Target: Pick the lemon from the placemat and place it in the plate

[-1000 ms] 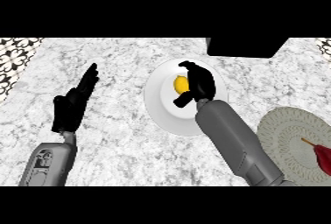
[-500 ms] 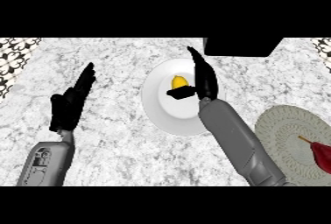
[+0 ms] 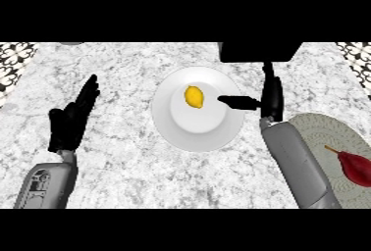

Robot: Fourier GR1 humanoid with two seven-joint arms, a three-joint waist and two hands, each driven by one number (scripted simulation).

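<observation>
One view, from the head: the lemon [image 3: 193,96] lies in the plate [image 3: 168,128], touched by nothing. The right hand [image 3: 267,99] stands just beside the plate's rim, fingers straight, thumb toward the lemon, holding nothing. The left hand [image 3: 72,119] rests open at the left. The placemat [image 3: 319,132] holds only a red item [image 3: 354,164]. The placing looks done.

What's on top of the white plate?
A yellow lemon lies on the white plate, toward its far side. Nothing else is on it. The right hand, open, is beside the plate's right rim, thumb over the edge, not covering the lemon.
</observation>
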